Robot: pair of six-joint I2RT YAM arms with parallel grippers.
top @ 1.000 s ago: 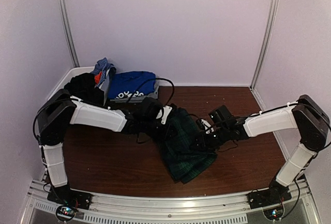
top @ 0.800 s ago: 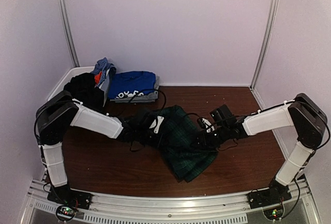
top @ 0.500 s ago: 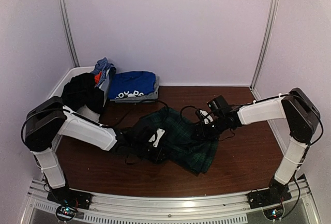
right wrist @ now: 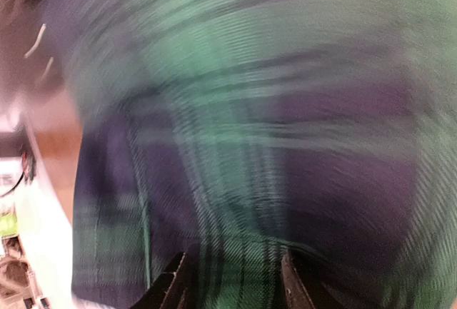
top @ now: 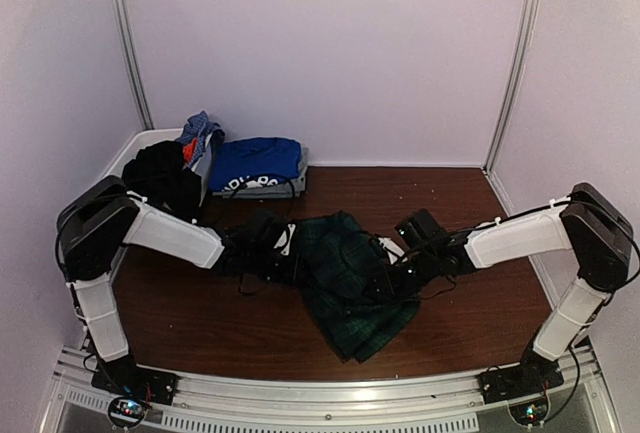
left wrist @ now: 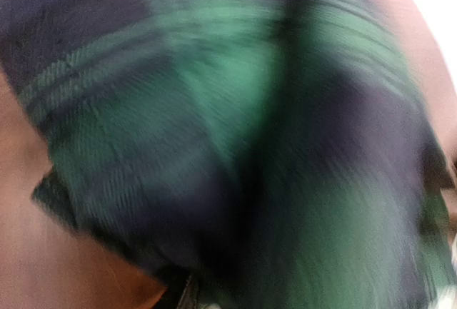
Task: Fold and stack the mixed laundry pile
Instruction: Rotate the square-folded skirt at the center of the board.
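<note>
From above, the green tartan skirt (top: 350,278) lies bunched up, the left gripper (top: 290,253) at its left edge and the right gripper (top: 385,273) at its right edge

Left wrist: only blurry skirt (left wrist: 214,145), so I cannot tell if that pincer is closed

Right wrist: the skirt (right wrist: 250,109) sits by two fingers (right wrist: 171,284), and I cannot tell if they pinch it

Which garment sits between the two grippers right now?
The dark green tartan skirt, mid-table; the blue T-shirt and black piece lie at the back left.

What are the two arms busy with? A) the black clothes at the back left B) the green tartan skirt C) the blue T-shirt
B: the left gripper and the right gripper both sit at the skirt mid-table, while the T-shirt lies apart at the back.
</note>
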